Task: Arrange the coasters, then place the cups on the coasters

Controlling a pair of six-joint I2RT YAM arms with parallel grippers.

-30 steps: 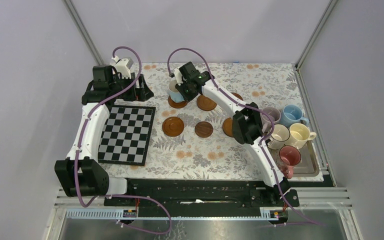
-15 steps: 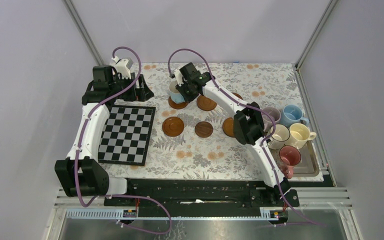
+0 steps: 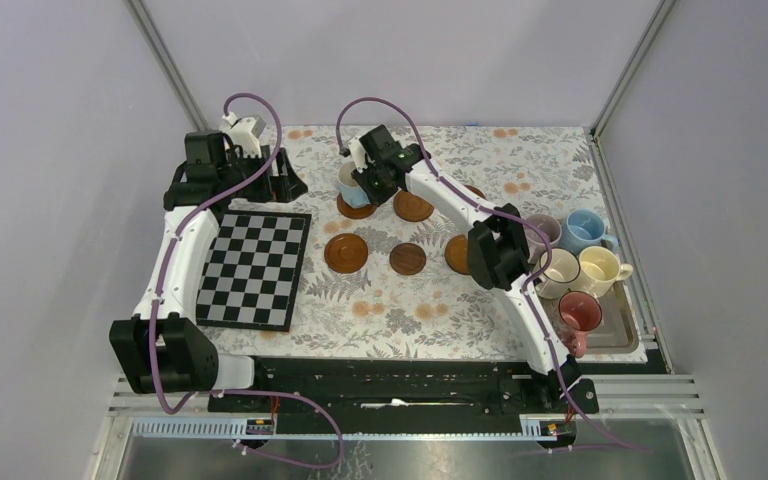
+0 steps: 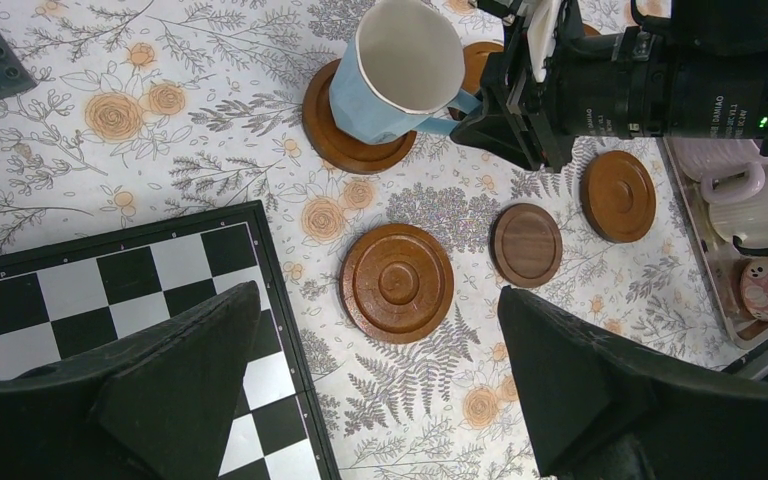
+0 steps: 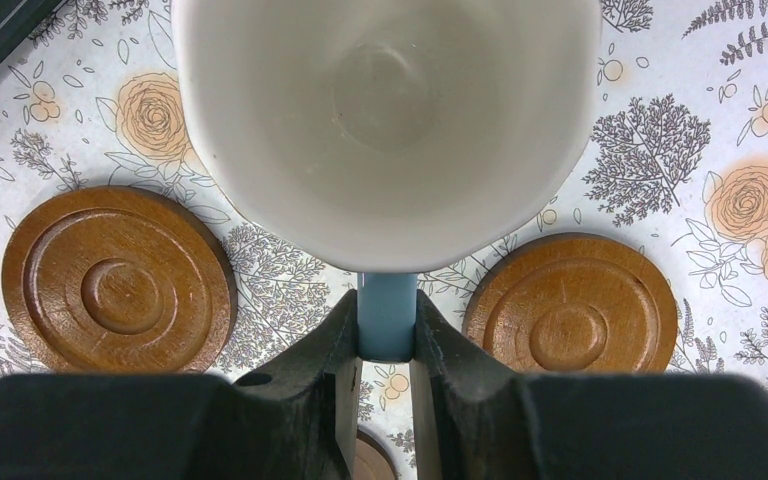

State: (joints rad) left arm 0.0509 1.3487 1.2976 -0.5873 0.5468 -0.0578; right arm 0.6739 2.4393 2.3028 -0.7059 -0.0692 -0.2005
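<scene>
My right gripper (image 3: 368, 182) is shut on the handle (image 5: 387, 312) of a light blue cup (image 3: 350, 184). The cup (image 4: 400, 68) hangs tilted over the back-left coaster (image 4: 343, 143); I cannot tell whether they touch. Other coasters lie nearby: one to its right (image 3: 413, 206), an orange-brown one (image 3: 346, 252), a dark one (image 3: 407, 258), and two partly hidden by the right arm (image 3: 455, 254) (image 3: 476, 190). The other cups stand in the tray: lilac (image 3: 544, 229), light blue (image 3: 582, 229), white-cream (image 3: 559, 269), yellow-cream (image 3: 600, 268), pinkish red (image 3: 580, 312). My left gripper (image 4: 375, 295) is open and empty above the cloth behind the chequered board.
A black-and-white chequered board (image 3: 252, 268) lies at the left, under the left arm. The grey metal tray (image 3: 622, 338) sits at the right edge. Metal frame posts and pale walls close in the flowered tablecloth (image 3: 400, 310).
The right gripper has shifted the blue cup very slightly over the back-left coaster. The left arm has not moved.
</scene>
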